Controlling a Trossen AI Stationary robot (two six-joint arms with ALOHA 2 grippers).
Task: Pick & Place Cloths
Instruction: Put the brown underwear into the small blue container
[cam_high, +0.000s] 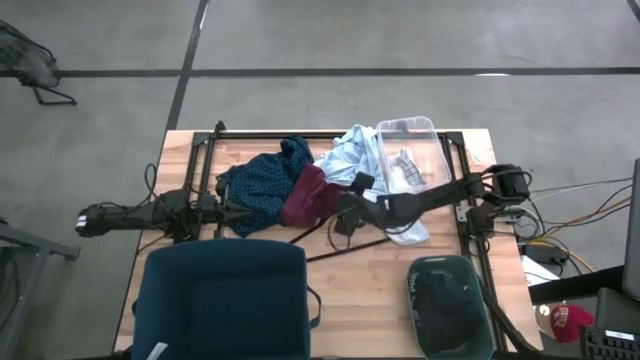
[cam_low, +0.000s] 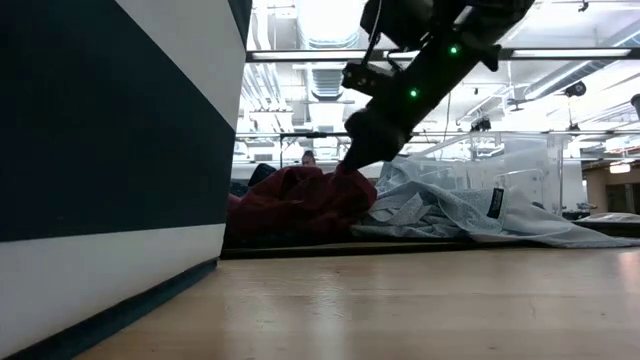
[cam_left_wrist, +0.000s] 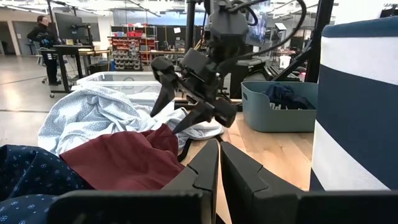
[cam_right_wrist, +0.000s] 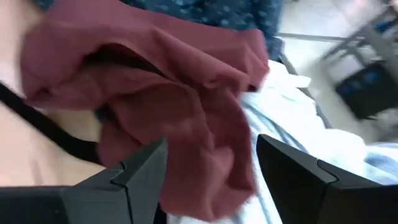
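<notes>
Where three cloths lie, maroon piece, two shirts.

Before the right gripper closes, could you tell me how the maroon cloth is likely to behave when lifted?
The maroon cloth lies in soft folds, so it will probably hang limp. It overlaps the pale shirt, so that may drag along. The open right gripper might pinch only one layer.

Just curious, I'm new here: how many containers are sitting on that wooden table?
3: a clear plastic tub at the far edge, right of the clothes pile; a dark blue fabric bin at the near left; a teal bin at the near right. Nothing suggests others hidden.
</notes>
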